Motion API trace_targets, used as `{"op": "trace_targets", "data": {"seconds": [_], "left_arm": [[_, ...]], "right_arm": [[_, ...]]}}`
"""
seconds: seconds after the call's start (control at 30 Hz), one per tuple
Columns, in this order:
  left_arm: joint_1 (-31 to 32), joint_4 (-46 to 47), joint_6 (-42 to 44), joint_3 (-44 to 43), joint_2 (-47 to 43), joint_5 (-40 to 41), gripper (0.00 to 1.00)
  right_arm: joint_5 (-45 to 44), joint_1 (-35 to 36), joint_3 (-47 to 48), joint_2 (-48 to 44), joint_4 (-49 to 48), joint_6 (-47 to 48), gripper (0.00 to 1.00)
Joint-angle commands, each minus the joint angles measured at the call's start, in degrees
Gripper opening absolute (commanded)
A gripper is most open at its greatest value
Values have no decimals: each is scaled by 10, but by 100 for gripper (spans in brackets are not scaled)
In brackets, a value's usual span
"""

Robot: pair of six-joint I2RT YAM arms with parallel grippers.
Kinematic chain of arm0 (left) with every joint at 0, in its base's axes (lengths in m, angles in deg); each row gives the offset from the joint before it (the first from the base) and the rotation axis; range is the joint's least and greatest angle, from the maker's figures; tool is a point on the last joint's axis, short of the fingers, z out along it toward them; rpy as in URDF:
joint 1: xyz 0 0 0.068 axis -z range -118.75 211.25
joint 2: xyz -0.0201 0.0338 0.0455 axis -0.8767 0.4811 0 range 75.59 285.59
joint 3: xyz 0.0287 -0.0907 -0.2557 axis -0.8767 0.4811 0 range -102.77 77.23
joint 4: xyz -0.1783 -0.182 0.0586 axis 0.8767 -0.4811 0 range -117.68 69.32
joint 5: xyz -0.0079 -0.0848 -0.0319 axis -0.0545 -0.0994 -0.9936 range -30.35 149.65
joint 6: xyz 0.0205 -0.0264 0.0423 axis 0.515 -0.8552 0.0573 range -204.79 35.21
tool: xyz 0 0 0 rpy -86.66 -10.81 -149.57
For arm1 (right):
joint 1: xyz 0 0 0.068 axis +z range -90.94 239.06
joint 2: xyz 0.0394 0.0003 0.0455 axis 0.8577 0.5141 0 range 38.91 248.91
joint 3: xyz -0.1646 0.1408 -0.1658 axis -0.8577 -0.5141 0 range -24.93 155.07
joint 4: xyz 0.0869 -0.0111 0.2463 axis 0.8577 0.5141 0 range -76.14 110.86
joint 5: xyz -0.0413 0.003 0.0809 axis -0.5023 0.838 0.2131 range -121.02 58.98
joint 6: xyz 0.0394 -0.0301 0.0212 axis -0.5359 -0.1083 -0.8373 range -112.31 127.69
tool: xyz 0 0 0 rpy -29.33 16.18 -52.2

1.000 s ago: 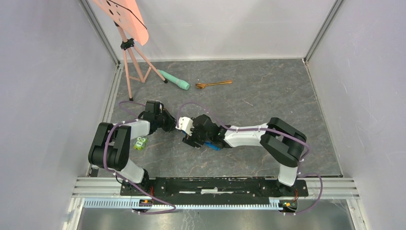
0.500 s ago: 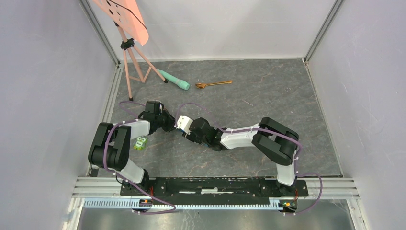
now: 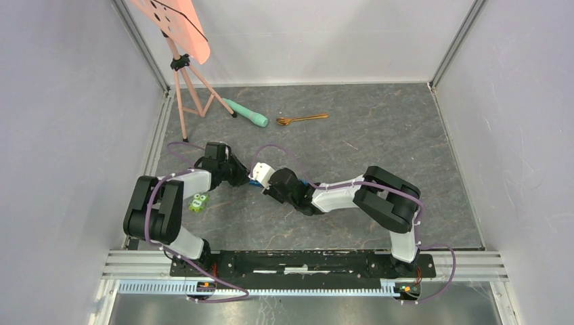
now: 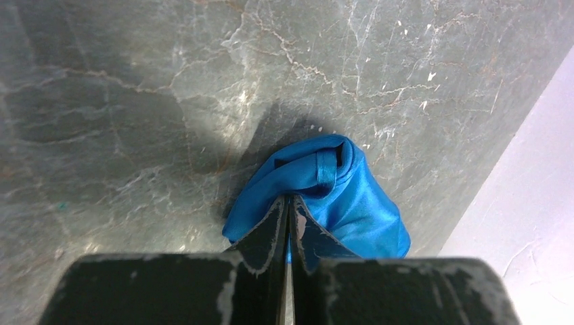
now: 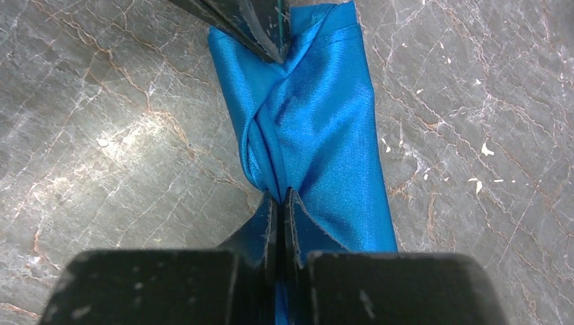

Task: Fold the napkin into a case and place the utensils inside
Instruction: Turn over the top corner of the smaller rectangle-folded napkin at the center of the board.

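Observation:
The bright blue napkin (image 5: 318,128) lies bunched into a narrow twisted strip on the grey table. My right gripper (image 5: 280,193) is shut on its middle. My left gripper (image 4: 290,200) is shut on a fold at one end, where the cloth (image 4: 338,189) puffs out beyond the fingertips. The left gripper's fingers (image 5: 250,24) show at the top of the right wrist view. From above, the two grippers (image 3: 242,175) (image 3: 260,177) meet nose to nose and cover nearly all the cloth. A copper-gold spoon (image 3: 302,119) lies far back at centre.
A mint-green cylinder lies left of the spoon. A pink tripod (image 3: 186,88) stands at the back left. A small green toy (image 3: 197,202) sits by the left arm. Pale walls enclose the table.
My right gripper has shut on the napkin. The blue cloth seen under the right wrist earlier is now covered. The left arm has held still.

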Motion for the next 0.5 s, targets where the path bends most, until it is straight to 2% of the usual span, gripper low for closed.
{"op": "trace_targets", "data": {"seconds": [0.0, 0.13, 0.2, 0.37, 0.47], "left_arm": [[0, -74, 43, -14, -46, 35, 13], [0, -132, 60, -37, -129, 44, 36], [-1, -174, 80, -56, -170, 63, 43], [-1, -268, 127, -90, -252, 106, 49], [-1, -302, 141, -97, -289, 118, 51]], "right_arm": [[23, -5, -5, -13, 26, -47, 0], [103, -19, 10, -47, 51, -139, 0], [156, -30, 13, -60, 55, -187, 0], [272, -57, 4, -85, 43, -302, 0], [342, -67, -19, -96, -6, -384, 0]]}}
